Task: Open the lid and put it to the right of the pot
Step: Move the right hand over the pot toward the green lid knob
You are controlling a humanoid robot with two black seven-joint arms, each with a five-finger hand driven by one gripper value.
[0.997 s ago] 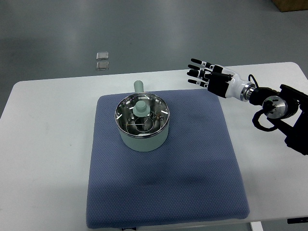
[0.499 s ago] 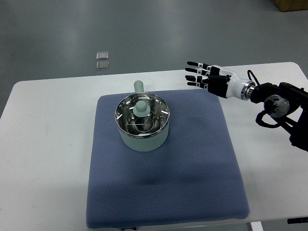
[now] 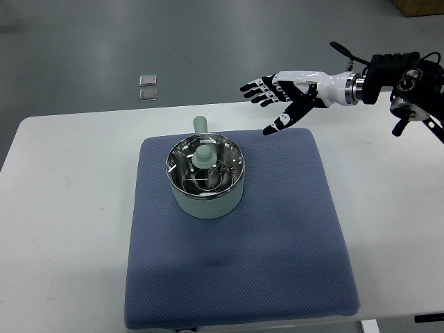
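I have the right hand (image 3: 281, 97) up in the air beyond the far right corner of the blue mat (image 3: 239, 232), fingers (image 3: 255, 88) spread wide and thumb dropped, holding nothing. It is well apart from the pot (image 3: 206, 177), off to the pot's right and farther back. The left arm does not show at all.

The pot sits on the mat, left of its middle and toward the far side, with its stubby handle (image 3: 200, 125) pointing away from me. The lid (image 3: 205, 164) is on it, seated flat inside the rim, and it looks like clear glass in a shiny metal ring, with a pale green knob (image 3: 205, 155) standing up at its center. Nothing has been lifted yet, so I judge the job is only at the approach.

I expect the lid to be stiff, fairly light, and breakable if it is dropped or knocked against the rim. The glass and the metal edge look slick, so I would not try the rim. The knob is the place to grip: fingers around it from above, thumb opposite, then a straight lift to clear the rim. The bare mat to the right of the pot offers a soft landing spot, and the table (image 3: 62, 208) beyond it is harder.
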